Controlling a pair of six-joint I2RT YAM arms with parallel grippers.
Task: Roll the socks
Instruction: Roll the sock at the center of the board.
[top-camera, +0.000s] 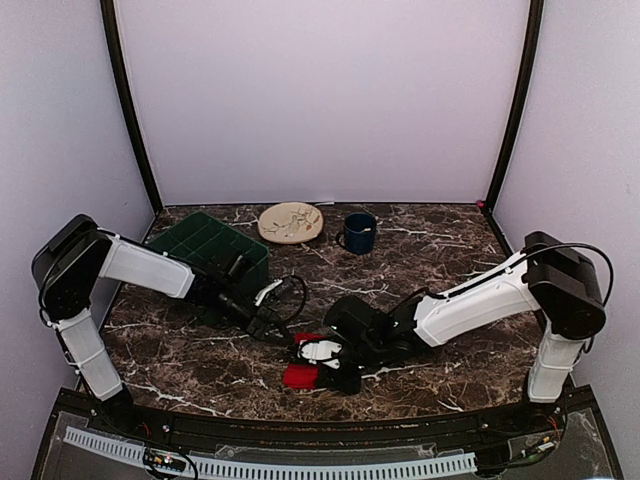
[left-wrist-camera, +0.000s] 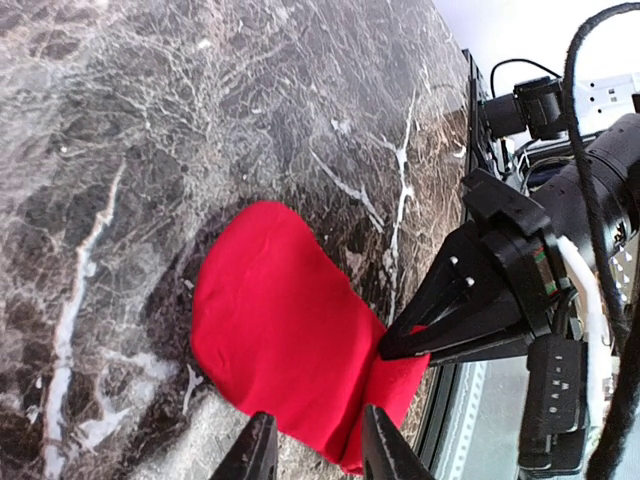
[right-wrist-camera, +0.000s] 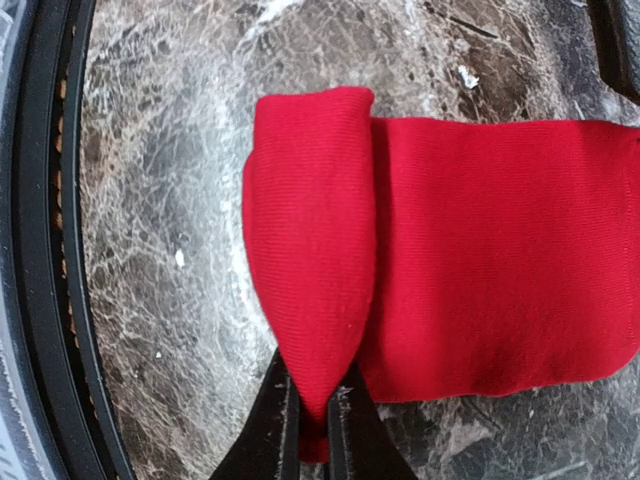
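The red socks (top-camera: 298, 377) lie flat near the table's front edge, between both grippers. In the right wrist view one end of the socks (right-wrist-camera: 310, 230) is folded over the flat part (right-wrist-camera: 500, 250). My right gripper (right-wrist-camera: 316, 432) is shut on the narrow tip of that fold. In the left wrist view the socks (left-wrist-camera: 270, 320) lie flat, and my left gripper (left-wrist-camera: 318, 455) is open with its fingertips (left-wrist-camera: 258, 452) apart at the socks' near edge. The right gripper (left-wrist-camera: 392, 348) pinches the fold there too. No white band shows clearly.
A green compartment tray (top-camera: 210, 243) stands at the back left. A tan plate (top-camera: 291, 221) and a dark blue mug (top-camera: 359, 232) stand at the back centre. The table's black front rail (right-wrist-camera: 50, 250) runs close beside the socks.
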